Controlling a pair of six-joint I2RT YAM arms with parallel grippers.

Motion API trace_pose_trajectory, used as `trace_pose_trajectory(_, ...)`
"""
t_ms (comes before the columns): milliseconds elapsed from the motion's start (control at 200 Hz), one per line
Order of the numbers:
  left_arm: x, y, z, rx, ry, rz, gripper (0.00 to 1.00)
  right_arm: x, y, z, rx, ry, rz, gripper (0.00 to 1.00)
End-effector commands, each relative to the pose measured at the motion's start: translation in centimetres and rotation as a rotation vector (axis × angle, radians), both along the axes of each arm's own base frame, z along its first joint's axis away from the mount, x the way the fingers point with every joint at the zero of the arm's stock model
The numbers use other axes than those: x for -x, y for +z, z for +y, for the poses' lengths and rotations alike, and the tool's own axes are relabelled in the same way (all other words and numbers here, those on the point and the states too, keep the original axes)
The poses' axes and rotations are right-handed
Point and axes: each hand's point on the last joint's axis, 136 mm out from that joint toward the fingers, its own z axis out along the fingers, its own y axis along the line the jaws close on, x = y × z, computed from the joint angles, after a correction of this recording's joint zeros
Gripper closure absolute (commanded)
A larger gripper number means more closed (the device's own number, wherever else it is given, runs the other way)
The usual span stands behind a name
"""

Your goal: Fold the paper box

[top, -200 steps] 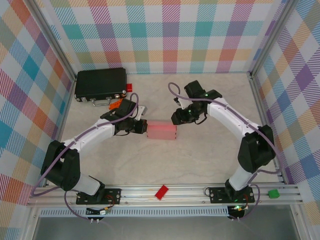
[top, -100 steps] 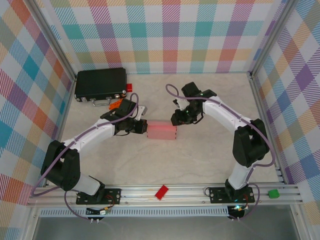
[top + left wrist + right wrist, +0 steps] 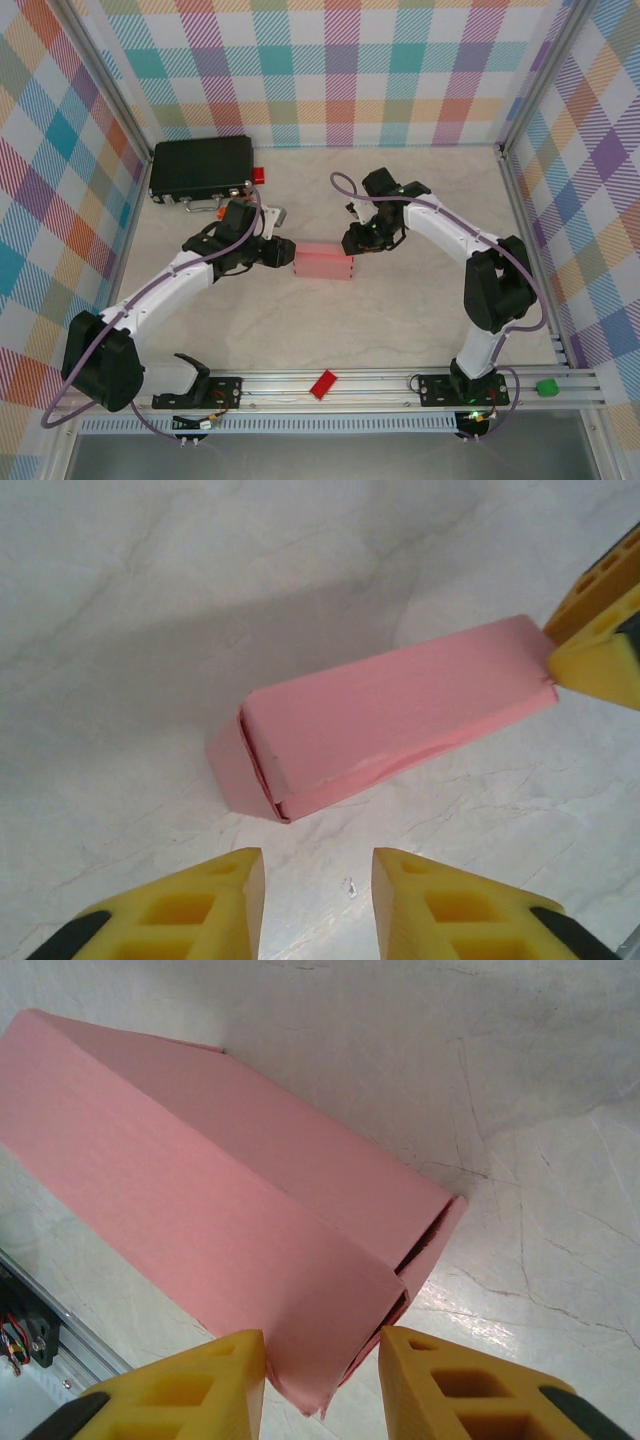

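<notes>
Your left arm reaches from its base at the near left corner diagonally up toward the middle of the white marbled table, with the wrist turned to the right. Your left gripper points at the left end of the pale-pink rectangular card box, which lies flat mid-table with its long side running left to right. In the left wrist view, its yellow fingers stand parted with bare table between them. The box lies just ahead, apart from them, so this gripper grasps nothing.

Your right arm rises from its base at the near right, bends at the elbow, and sweeps left, with the wrist curling down. Your right gripper sits at the box's right end. In the right wrist view, the fingers are partly apart and a corner of the box end lies in the gap. You cannot tell whether they press on it.
</notes>
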Motion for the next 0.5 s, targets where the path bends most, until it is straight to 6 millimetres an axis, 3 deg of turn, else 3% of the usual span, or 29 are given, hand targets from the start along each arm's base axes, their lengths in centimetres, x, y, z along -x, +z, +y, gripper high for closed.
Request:
trace_pose_trajectory(0, -1.3, 0.2, -0.1, 0.009, 0.061, -0.024, 0.56, 0.5, -1.5, -0.6, 0.033, -0.011, 0.049, 0.64)
trace_pose_trajectory(280, -3.3, -2.1, -1.2, -0.013, 0.094, 0.098, 0.56, 0.6, -1.5, -0.6, 0.034, -0.009, 0.052, 0.64)
trace_pose_trajectory(495, -2.5, -4.1, -1.5, -0.024, 0.073, 0.175, 0.64, 0.7, -1.8, -0.7, 0.039, -0.004, 0.059, 0.64)
